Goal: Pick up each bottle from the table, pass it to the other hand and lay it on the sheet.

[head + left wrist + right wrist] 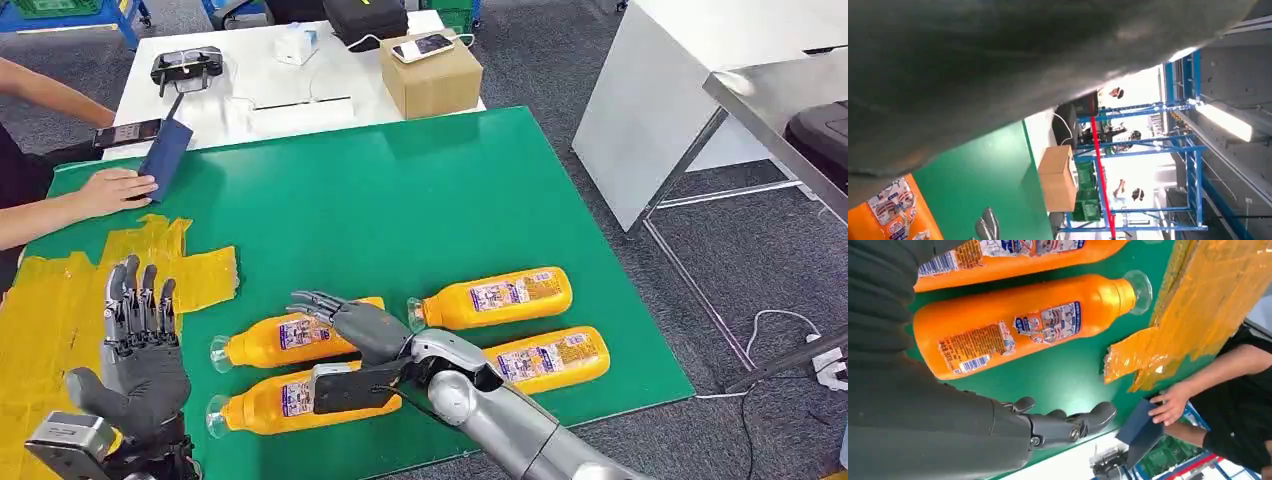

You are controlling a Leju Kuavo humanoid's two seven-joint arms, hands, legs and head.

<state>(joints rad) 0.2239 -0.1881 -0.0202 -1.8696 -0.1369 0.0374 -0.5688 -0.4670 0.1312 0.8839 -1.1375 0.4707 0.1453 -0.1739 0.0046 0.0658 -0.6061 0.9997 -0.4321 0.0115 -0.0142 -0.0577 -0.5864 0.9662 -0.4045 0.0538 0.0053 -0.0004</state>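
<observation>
Right hand (350,322) hovers with its fingers stretched out and apart, holding nothing, well above the left pair of orange bottles. Taking the green worktop (400,200) as the landmark, four bottles lie on their sides along its near edge. The near-left bottle (290,400) sits under the right wrist, the bottle behind it (280,340) lies partly beneath the fingers, and the other two, the near-right bottle (550,358) and the far-right bottle (500,297), lie on the worktop's right side. None is lifted yet.

Left hand (140,340) waits upright over the worktop's near-left corner, fingers straight and loosely spread, empty, above the yellow sheet (60,300), which is crumpled and wrinkled.

Likely trouble: the bottles are round, smooth and lie close together, so a grasp closing on one may nudge its neighbour or set it rolling toward the worktop's near edge. A slippery body could also slide out during the pass between hands. The creased sheet may let a bottle roll after it is laid down.

At the worktop's far-left edge a person's hand (110,190) rests beside a dark blue case (165,158). Beyond the worktop, a white table carries a cardboard box (430,75) with a phone on top, and grey carpet surrounds everything.
</observation>
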